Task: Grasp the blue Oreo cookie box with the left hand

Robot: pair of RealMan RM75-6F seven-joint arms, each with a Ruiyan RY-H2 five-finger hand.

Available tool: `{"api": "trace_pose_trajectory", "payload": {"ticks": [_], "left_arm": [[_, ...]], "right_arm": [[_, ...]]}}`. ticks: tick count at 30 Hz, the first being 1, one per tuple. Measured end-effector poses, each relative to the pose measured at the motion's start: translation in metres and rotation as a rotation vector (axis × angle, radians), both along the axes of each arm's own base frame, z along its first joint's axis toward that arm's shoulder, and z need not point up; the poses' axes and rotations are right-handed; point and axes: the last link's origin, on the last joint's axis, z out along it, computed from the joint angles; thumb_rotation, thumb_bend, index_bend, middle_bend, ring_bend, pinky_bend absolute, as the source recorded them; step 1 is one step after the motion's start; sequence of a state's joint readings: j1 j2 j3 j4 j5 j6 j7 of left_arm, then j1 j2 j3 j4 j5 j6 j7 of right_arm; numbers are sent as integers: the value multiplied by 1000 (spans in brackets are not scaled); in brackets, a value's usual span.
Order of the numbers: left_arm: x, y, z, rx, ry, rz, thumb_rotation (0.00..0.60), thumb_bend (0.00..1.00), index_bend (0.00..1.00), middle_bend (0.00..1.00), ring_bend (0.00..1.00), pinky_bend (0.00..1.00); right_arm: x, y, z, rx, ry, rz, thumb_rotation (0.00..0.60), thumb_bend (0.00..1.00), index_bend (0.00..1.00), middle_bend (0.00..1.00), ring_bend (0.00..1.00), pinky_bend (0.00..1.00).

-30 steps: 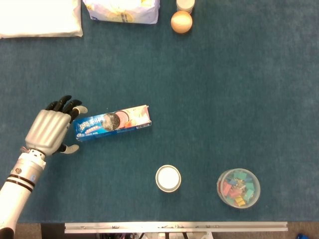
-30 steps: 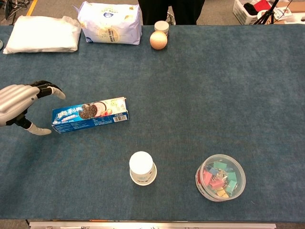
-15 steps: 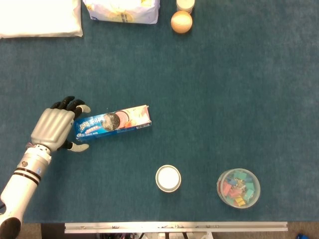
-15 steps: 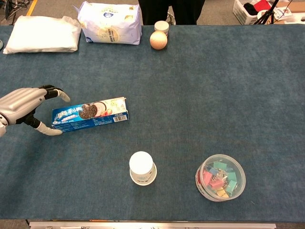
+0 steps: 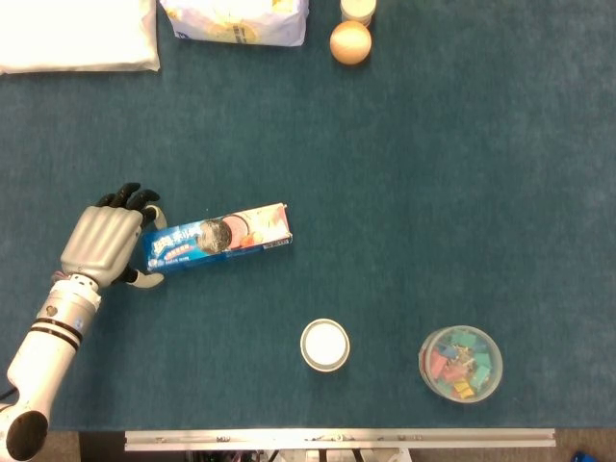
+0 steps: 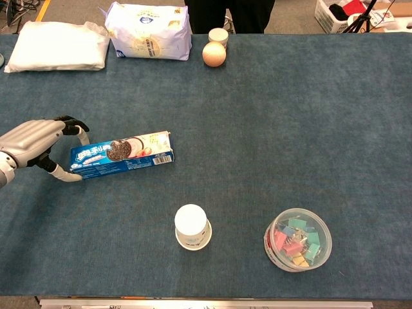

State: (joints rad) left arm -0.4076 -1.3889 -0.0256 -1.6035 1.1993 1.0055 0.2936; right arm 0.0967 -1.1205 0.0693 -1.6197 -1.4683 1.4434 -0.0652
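- The blue Oreo cookie box (image 5: 218,238) lies flat on the blue-green table cloth (image 5: 433,192), its long side nearly level and its right end a little higher.
- The left hand (image 5: 101,247) is at the left end of the box. Half a second ago the fingers were a little away from this end; now a white fingertip is at the upper corner and the thumb sits against the lower corner.
- The fingers are narrowed around the box end and seem to touch it, but the box has not moved or lifted, so I judge the grasp is closing and not yet firm.
- The right hand is not visible in any view.
- On the box I can see a picture of a dark cookie and white letters on the blue part; the large letters read 奥利奥 (Oreo).
- Below and right of the box stands a white paper cup (image 5: 324,345), and further right a clear tub of coloured binder clips (image 5: 461,363).
- Far above the box are a white bag (image 6: 149,31) with unreadable print and a wooden ball (image 6: 214,54).
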Motion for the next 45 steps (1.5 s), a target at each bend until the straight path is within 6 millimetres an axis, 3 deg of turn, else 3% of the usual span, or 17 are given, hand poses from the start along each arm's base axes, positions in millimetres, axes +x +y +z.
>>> {"api": "trace_pose_trajectory", "payload": {"ticks": [5,12,18,28,30,37,41,45], "left_arm": [[-1,-1,-1,-1,-37,14,599,54,501,230,114,200],[-5,-3,-2,-9,-40,11,598,55,354,228,119,200],[-3,-4,-3,-25,-38,4,598,55,315,229,119,200],[-1,-3,-6,-6,-64,1,600,54,591,238,134,205],[-1,-3,-7,5,-71,-2,600,54,601,241,137,205],[0,-4,-7,11,-103,-2,594,40,401,244,142,205],[3,-4,-6,20,-148,-8,527,6,375,248,148,206],[1,-4,-6,24,-151,-18,529,5,376,250,150,205]], "right_arm": [[0,0,0,-1,0,0,600,0,563,489,297,347],[0,0,1,-2,0,-1,600,0,563,489,297,347],[0,0,0,-2,0,-1,600,0,563,489,297,347],[0,0,1,-3,0,-1,600,0,564,489,297,347],[0,0,1,-3,0,-1,600,0,563,489,297,347],[-1,-1,0,-2,1,-2,600,0,563,489,297,347],[-1,-1,0,1,1,-2,600,0,563,489,297,347],[0,-1,0,1,1,-2,600,0,563,489,297,347]]}}
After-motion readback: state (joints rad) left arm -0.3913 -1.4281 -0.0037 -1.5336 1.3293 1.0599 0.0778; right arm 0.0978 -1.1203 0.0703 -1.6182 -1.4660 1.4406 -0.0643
